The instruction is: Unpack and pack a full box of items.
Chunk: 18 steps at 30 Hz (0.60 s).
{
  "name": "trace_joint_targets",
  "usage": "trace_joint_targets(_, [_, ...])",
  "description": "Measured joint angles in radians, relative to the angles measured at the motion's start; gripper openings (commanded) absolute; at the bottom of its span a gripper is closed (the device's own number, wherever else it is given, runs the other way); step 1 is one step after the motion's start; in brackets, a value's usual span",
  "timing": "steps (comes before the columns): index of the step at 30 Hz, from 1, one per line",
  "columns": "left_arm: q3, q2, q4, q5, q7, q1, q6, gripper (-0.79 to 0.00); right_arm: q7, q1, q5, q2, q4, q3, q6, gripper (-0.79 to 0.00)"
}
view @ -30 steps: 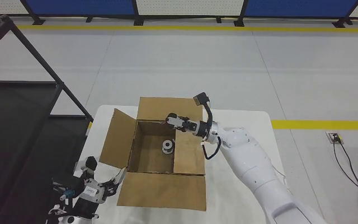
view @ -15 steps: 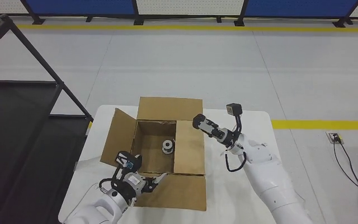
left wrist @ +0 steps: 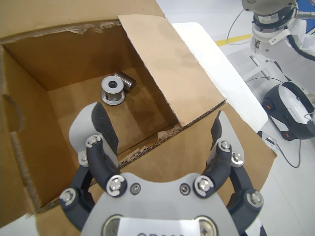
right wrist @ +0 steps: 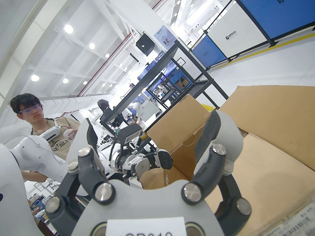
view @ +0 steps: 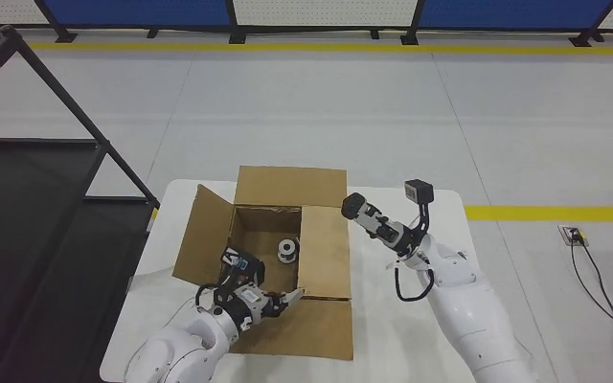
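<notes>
Box (view: 290,185) of brown cardboard, open on white surface (view: 421,206), left and near flaps folded outward, right flap leaning in over the opening. Down on its floor, toward the right wall: metal spool (left wrist: 112,91), upright on one flange, bore facing up. Just behind that, small metal block (left wrist: 128,81), close against the spool; touching or not, cannot tell.

Left hand (left wrist: 157,116) low over the near edge of the box, above the line where near flap meets opening, pointed in toward the spool. Fingers spread wide, black ribbed pads facing each other across an empty gap. Holds nothing; hangs well short of the spool.

Right hand (right wrist: 152,121) up off the surface just past the far right corner of the box, beyond the right flap, aimed back across the cardboard. Equally wide open, fingers far apart, grips nothing.

Left arm at the near side of the box, right arm at the right side of the surface. Black frame rack (view: 57,220) on the floor, left of the surface. Black-and-white device (left wrist: 288,111) with a trailing cable, beyond the surface's right edge.
</notes>
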Motion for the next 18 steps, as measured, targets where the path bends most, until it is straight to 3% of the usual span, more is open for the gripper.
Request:
trace_joint_targets(8, [0.096,-0.026,0.179,-0.241,-0.131,-0.183,0.038,0.0,-0.004,-0.089,-0.002,0.037,-0.093,0.078,-0.002,0.0])
trace_joint_targets(13, [0.126,-0.034,0.207,-0.317,-0.144,-0.222,0.021,0.0,-0.007,-0.134,0.008,0.054,-0.14,0.11,-0.002,0.0])
trace_joint_targets(18, [0.139,-0.035,0.17,-0.34,-0.131,-0.222,0.01,0.0,-0.005,-0.164,0.03,0.067,-0.174,0.129,-0.002,0.0])
